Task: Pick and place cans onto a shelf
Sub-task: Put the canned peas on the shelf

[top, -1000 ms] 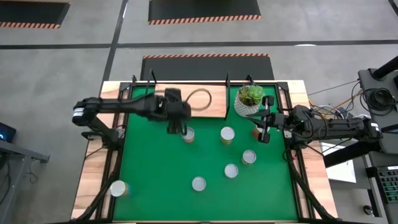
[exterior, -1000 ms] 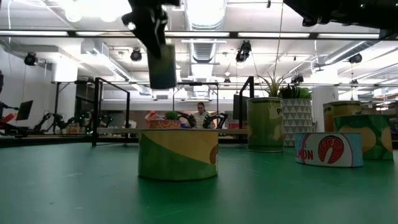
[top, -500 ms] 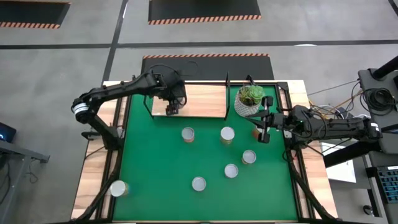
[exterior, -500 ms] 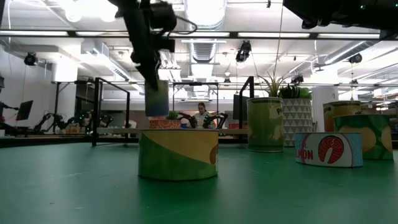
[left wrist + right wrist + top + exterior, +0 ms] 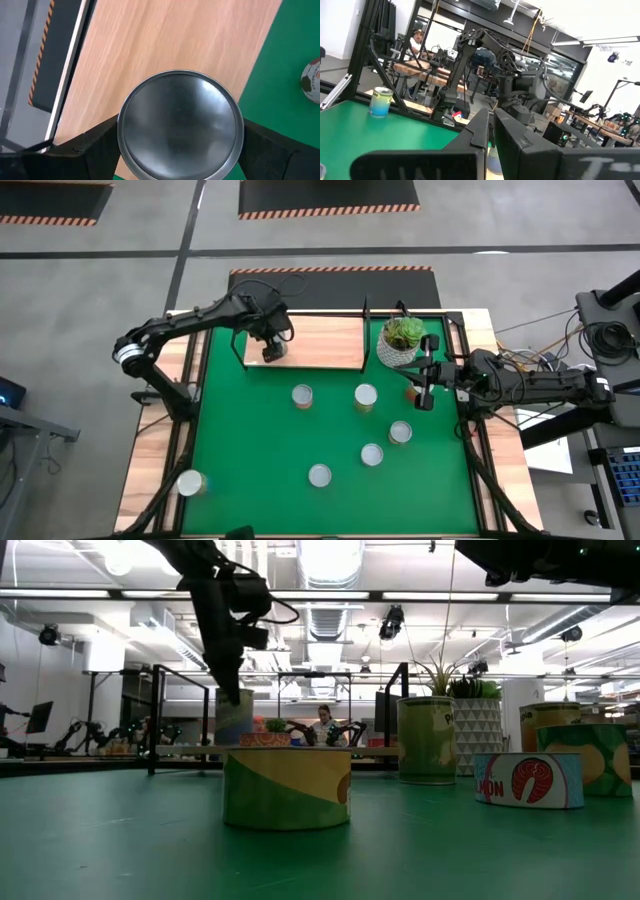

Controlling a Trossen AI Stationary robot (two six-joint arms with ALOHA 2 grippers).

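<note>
A round can (image 5: 180, 124) with a shiny, plain silver top fills the lower middle of the left wrist view, clasped between the left gripper (image 5: 181, 150), whose two dark fingers (image 5: 87, 150) press against its opposite sides. Beneath it lies the light-wood shelf board (image 5: 165, 40), with a thin black frame rod along one edge. Green mat (image 5: 287, 55) borders the board's other side, where part of another can (image 5: 311, 82) shows at the picture's edge.

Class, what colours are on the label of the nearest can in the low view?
Green and yellow label on the nearest can, clearest in the low view.
</note>
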